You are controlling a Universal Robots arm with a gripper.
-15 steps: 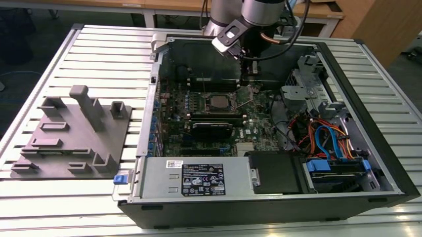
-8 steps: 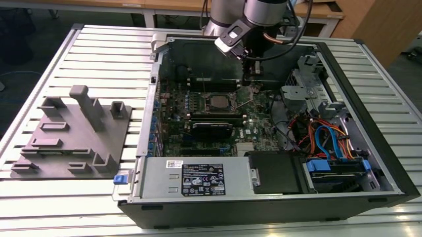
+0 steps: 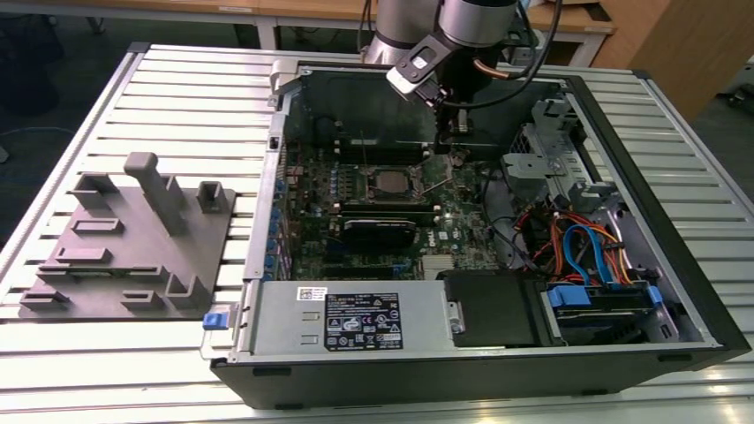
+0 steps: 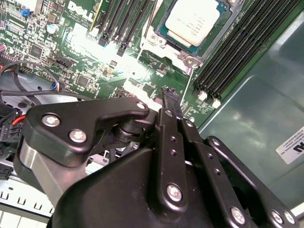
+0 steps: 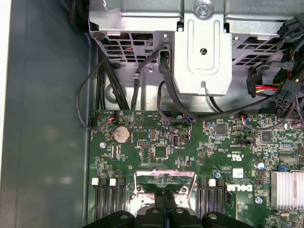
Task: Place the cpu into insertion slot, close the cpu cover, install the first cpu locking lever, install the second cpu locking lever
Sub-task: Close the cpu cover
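Pincer point(image 5: 165, 194) fingers, two of them, look pressed together to us in both wrist views. Their tips are at the raised edge of the cpu cover point(image 5: 165, 175), and we cannot tell whether the thin plate is nipped between them. We count one arm point(image 3: 471, 22), which comes down into the open computer case point(image 3: 677, 230) just to the exterior view's right of the insertion slot point(image 4: 162, 34).

We count one cpu point(image 4: 194, 20), one slot and one cover. The cpu lies flat inside the insertion slot with its pale metal top uncovered. The cover is swung open, so it tilts up off the insertion slot on the side toward the drive cage point(image 5: 202, 42). Two banks of long black memory slots point(image 4: 237, 47) flank the insertion slot, one on each side.

The second wrist view gives us the seated cpu beyond the fingertips. The first wrist view looks the other way and gives us the cover's window frame, one round coin battery point(image 5: 121, 134) and one finned silver heat sink point(image 5: 286, 190), the last two farther from the insertion slot than the pincer. The exterior view adds the slatted table point(image 3: 141, 97) under the case. It also shows one grey fixture plate point(image 3: 118, 238), which is well apart from the insertion slot and outside the case, on the exterior view's left.
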